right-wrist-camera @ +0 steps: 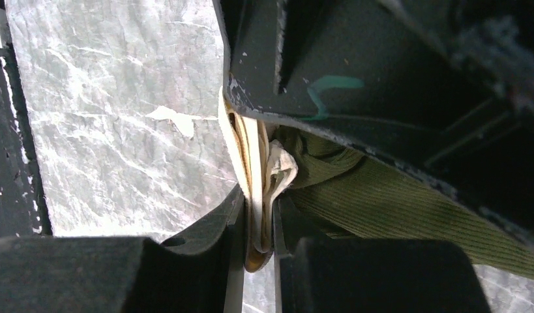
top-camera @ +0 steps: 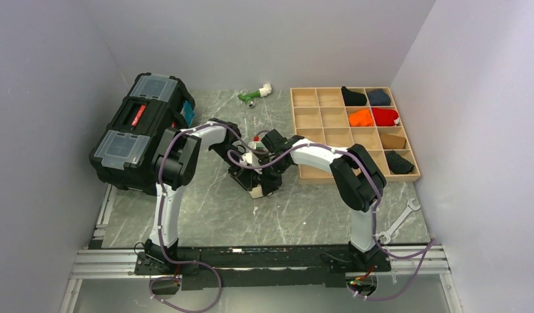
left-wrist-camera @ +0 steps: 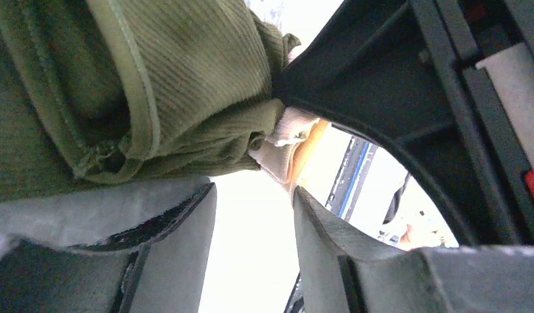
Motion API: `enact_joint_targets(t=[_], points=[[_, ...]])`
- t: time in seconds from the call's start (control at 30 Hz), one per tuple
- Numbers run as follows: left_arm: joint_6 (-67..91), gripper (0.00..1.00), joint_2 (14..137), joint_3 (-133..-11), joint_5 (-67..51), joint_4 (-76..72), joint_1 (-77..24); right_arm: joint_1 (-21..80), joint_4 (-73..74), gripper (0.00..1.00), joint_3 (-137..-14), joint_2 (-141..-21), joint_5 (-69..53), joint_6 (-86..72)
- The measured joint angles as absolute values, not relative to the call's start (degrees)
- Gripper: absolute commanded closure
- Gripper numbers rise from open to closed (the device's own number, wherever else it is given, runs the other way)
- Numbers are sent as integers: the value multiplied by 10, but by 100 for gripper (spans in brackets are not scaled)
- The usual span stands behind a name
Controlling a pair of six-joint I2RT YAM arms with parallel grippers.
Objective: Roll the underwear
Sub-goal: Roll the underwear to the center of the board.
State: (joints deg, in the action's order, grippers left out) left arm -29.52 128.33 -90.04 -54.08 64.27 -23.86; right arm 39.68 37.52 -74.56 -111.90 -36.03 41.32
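Marble tabletop (top-camera: 205, 215), arms (top-camera: 186, 153) bent inward, left tool (left-wrist-camera: 252, 195) spread, right tool (right-wrist-camera: 259, 208) pinching underwear (right-wrist-camera: 381, 202)

Both arms rise from the bottom edge of the overhead view, the left arm (top-camera: 169, 163) and right arm (top-camera: 355, 177) with elbows up and forearms angling inward to meet mid-frame. The left end effector (left-wrist-camera: 254, 195) has fingers parted, bright gap between. The right end effector (right-wrist-camera: 257, 208) is pinched on the underwear (right-wrist-camera: 381, 202).
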Motion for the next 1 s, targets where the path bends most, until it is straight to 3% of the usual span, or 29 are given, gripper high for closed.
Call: enact_joint_targets(t=[0.63,1.0], points=[[-276,41,1199,-845,-526,586,-162,395,377,100,-748,-1123,-366,400],[-255,35,1005,-712,-496,482,-97,391,407,100,-775,-1141,-374,399]])
